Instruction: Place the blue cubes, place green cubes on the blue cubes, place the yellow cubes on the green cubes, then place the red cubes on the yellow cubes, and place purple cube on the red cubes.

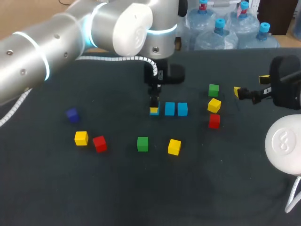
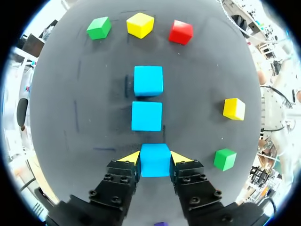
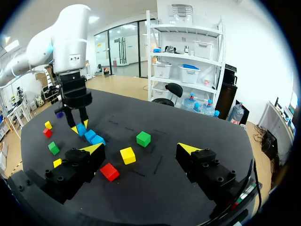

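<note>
Three blue cubes lie in a row mid-table. My left gripper (image 1: pixel 154 105) is shut on the end blue cube (image 2: pixel 155 160), its yellow tips touching both sides. The other two blue cubes (image 2: pixel 146 116) (image 2: pixel 148 80) lie just to the right of it. Beyond them sit a green cube (image 2: pixel 99 28), a yellow cube (image 2: pixel 140 24) and a red cube (image 2: pixel 181 32). My right gripper (image 3: pixel 141 148) hangs open and empty at the table's right (image 1: pixel 250 85), with that green cube (image 3: pixel 143 138), yellow cube (image 3: pixel 127 155) and red cube (image 3: pixel 109 171) ahead of it.
Nearer the front lie a second green cube (image 1: pixel 142 144) and yellow cube (image 1: pixel 174 147). At the left are a yellow cube (image 1: pixel 81 138), a red cube (image 1: pixel 99 143) and the purple cube (image 1: pixel 72 115). The dark tabletop (image 1: pixel 141 188) is bare at the front.
</note>
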